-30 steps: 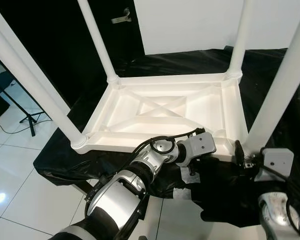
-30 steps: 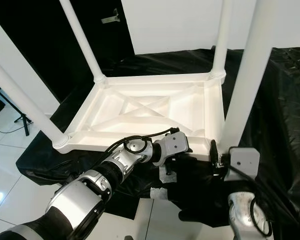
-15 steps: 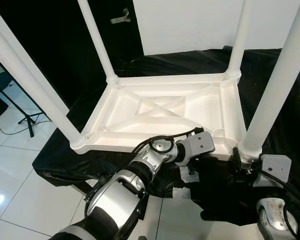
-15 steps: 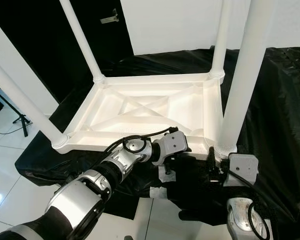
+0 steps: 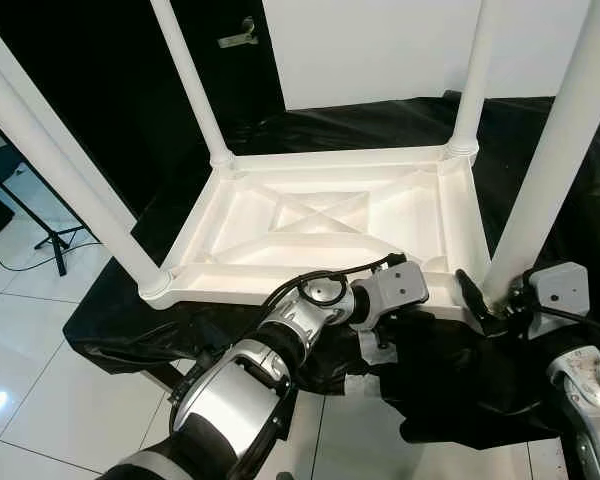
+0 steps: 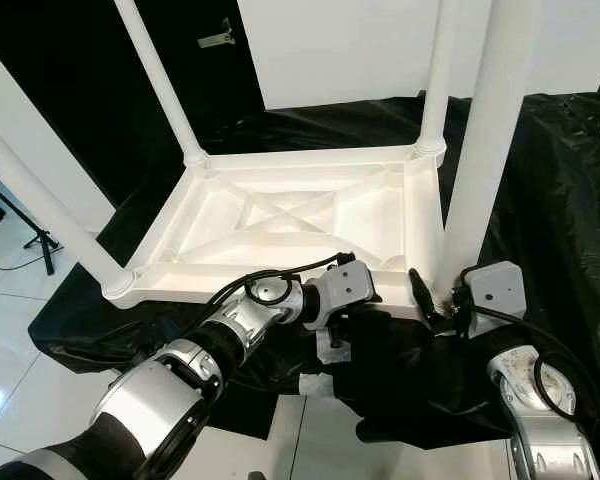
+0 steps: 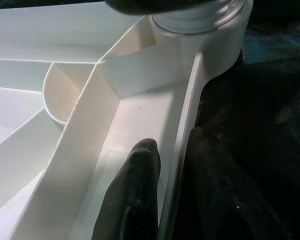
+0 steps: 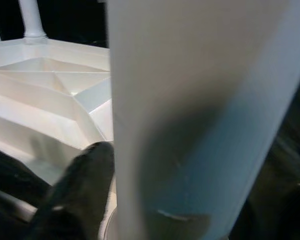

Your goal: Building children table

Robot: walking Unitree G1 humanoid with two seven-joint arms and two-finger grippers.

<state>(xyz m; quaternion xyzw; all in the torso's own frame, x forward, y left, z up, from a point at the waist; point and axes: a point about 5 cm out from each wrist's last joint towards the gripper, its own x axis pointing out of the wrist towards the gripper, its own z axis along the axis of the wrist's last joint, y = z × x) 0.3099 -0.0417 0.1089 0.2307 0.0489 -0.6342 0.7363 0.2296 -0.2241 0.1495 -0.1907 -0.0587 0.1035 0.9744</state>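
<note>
- The children's table lies upside down on the black-draped worktop, with its underside ribs facing up and four white legs rising from the corners.
- Little has changed at the near right leg. A second ago it already stood at the corner socket; now it still stands upright with its foot down at that corner, so it looks seated, or very nearly.
- The right hand has swung round from below the leg's base to the side of it. Its black fingers reach either side of the leg's lower end, apparently gripping it, though the contact is hard to make out.
- The left hand hasn't budged: it pinches the table's near rim, one finger inside the frame and one outside, steadying the top.
- My guess is that this was the last leg. What remains is to press or twist it fully home and check that it holds before letting go.
</note>
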